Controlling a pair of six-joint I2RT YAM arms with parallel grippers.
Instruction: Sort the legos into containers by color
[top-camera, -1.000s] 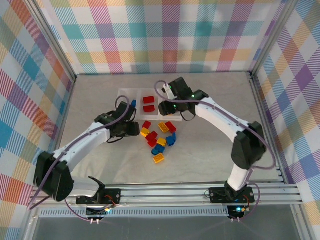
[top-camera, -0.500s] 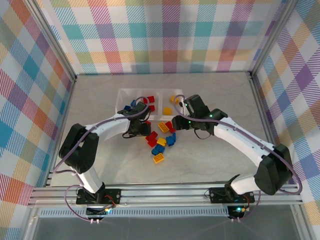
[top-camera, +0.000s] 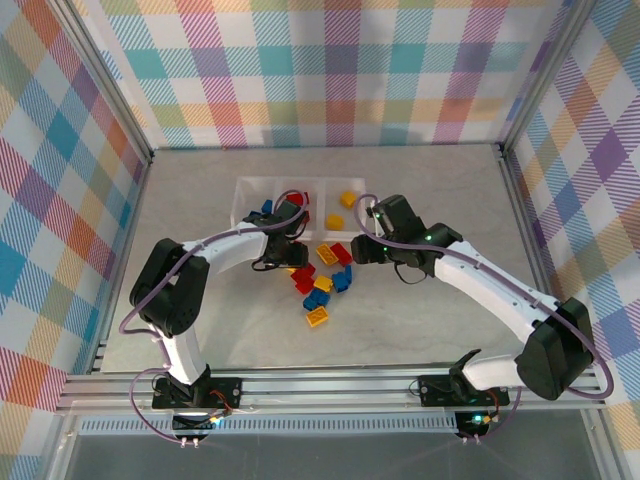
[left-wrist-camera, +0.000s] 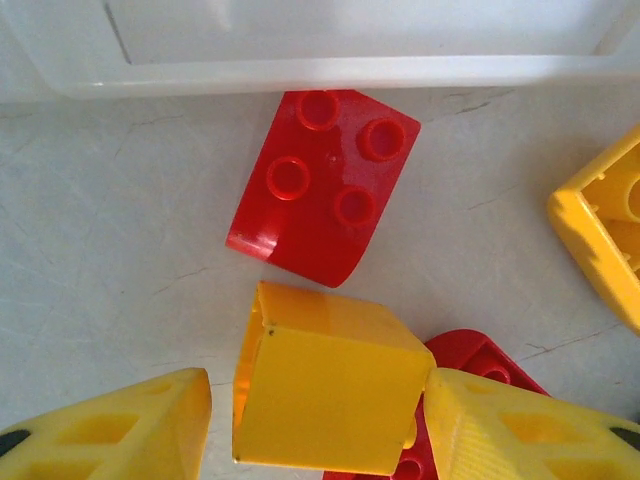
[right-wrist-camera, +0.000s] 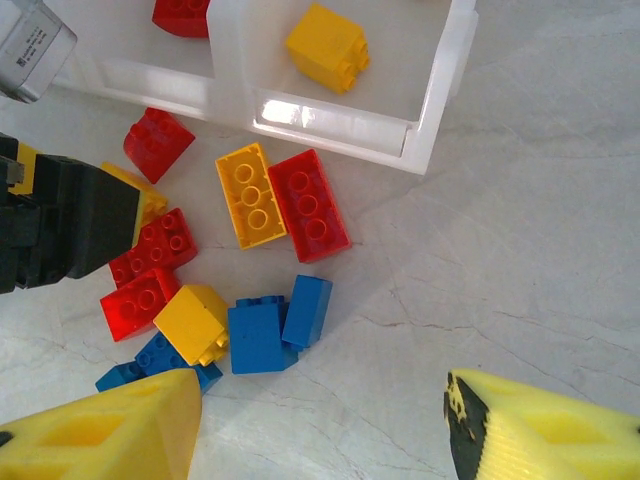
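Note:
The clear three-part tray holds blue legos on the left, red ones in the middle and two yellow ones on the right. Loose red, yellow and blue legos lie in front of it. My left gripper is low over the pile and open. It straddles a tilted yellow brick: the right finger touches it and a small gap shows at the left finger. My right gripper hangs open and empty above two blue bricks.
A red four-stud brick lies just in front of the tray wall. A yellow flat brick and a red one lie side by side near the tray's right compartment. Bare table lies to the right of the pile.
My right gripper came away from over the tray toward the pile and opened wider; two yellow bricks now show in the right compartment. The left gripper moved right, onto the pile.

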